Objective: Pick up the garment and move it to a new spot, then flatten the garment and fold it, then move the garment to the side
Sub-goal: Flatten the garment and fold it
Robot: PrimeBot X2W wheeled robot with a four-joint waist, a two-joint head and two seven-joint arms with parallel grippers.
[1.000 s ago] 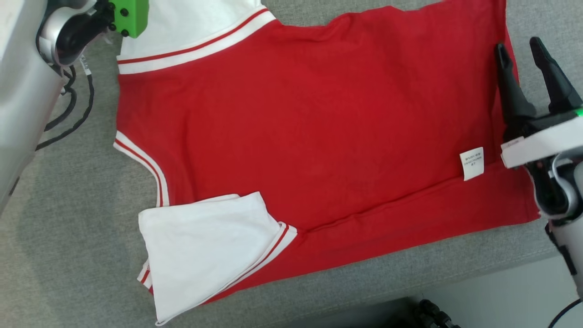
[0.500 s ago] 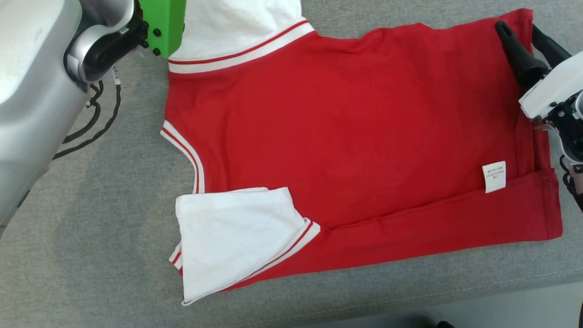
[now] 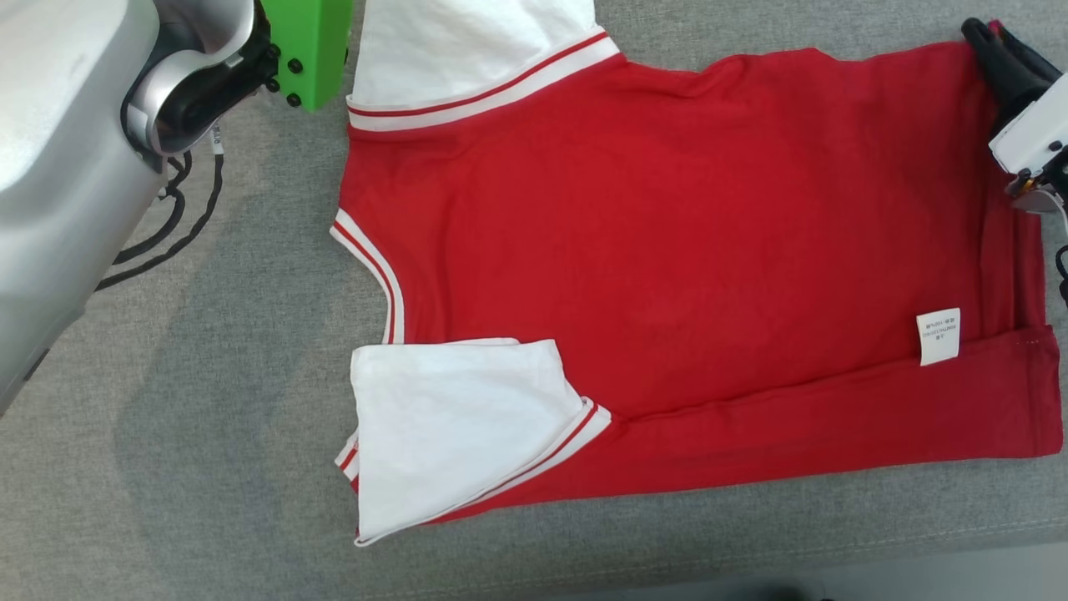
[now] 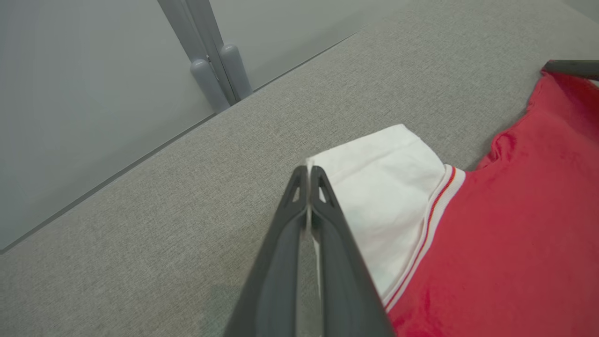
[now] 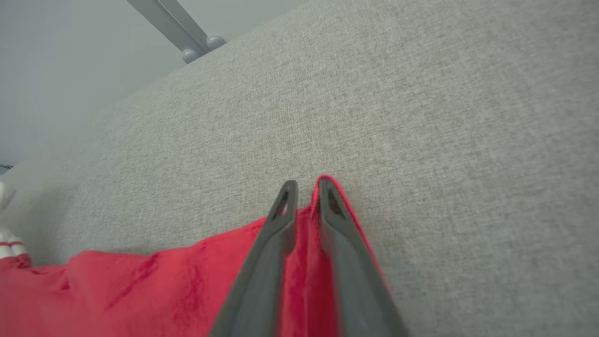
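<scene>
Red cotton lies closest to you: the garment (image 3: 667,250) is spread flat on the grey desk (image 3: 167,467), across the middle and right of the head view. Its near long edge is folded over into a strip along the bottom. At the lower middle, its near sleeve (image 3: 459,426), white with red-striped trim, is folded in over the red body. A white label (image 3: 938,336) sits at the right, just above that folded strip. Farther up, the far sleeve (image 3: 476,42) runs off the top edge beside a green block (image 3: 313,46) on the left arm. In the left wrist view your left hand (image 4: 309,171) is clenched on the edge of that white sleeve, with cloth pinched between its tips. At the upper right of the head view, your right hand (image 3: 989,37) is at the garment's far corner. In its own wrist view the fingers (image 5: 269,248) are nearly together, grasping red cloth between them.
</scene>
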